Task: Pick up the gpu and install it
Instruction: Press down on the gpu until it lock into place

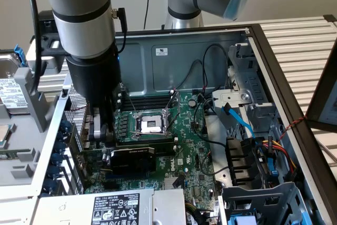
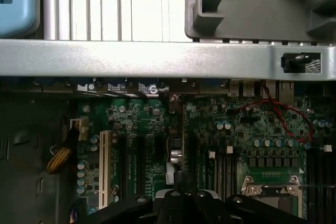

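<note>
The gpu [image 1: 132,159] stands on edge in a slot of the green motherboard [image 1: 184,146], its black shroud facing the exterior view. My gripper [image 1: 100,130] hangs inside the open computer case at the gpu's end on the exterior view's left, just above it, fingers shut. In the wrist view the gpu [image 2: 178,153] appears edge-on as a thin strip running from my dark fingertips [image 2: 184,198] toward the case's silver rear rail [image 2: 157,59]. I cannot tell whether the fingers pinch the card or only rest at its top edge.
The CPU socket [image 1: 150,125] and memory slots [image 1: 145,99] lie just beyond the gpu. A power supply [image 1: 113,206] sits at the front. Drive cages and bundled cables [image 1: 253,156] crowd the exterior view's right. A red wire [image 2: 273,111] crosses the board.
</note>
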Action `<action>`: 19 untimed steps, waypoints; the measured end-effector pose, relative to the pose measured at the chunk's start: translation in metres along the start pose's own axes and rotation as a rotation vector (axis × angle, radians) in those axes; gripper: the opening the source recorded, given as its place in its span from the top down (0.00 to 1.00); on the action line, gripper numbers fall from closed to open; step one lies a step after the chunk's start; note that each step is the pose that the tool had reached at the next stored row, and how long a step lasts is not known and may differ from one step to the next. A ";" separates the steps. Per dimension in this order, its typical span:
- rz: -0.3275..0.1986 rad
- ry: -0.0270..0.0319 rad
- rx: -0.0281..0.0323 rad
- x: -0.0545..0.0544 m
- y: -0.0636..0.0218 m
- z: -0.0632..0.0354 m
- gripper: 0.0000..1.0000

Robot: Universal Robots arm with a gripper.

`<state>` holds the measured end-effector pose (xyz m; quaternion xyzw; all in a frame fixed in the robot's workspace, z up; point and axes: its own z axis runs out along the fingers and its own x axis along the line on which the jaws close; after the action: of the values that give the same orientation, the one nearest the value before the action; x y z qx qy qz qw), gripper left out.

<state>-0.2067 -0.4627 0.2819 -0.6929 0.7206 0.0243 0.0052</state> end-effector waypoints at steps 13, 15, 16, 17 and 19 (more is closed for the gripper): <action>0.002 0.0017 -0.0434 0.003 -0.0346 -0.0056 0.89; 0.002 0.0020 -0.0484 0.003 -0.0354 -0.0046 0.89; 0.002 0.0028 -0.0537 0.003 -0.0354 -0.0040 0.89; 0.003 0.0041 -0.0583 0.003 -0.0355 -0.0036 0.89; 0.003 0.0059 -0.0610 0.003 -0.0364 -0.0033 0.89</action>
<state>-0.1703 -0.4668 0.2840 -0.6918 0.7205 0.0443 -0.0181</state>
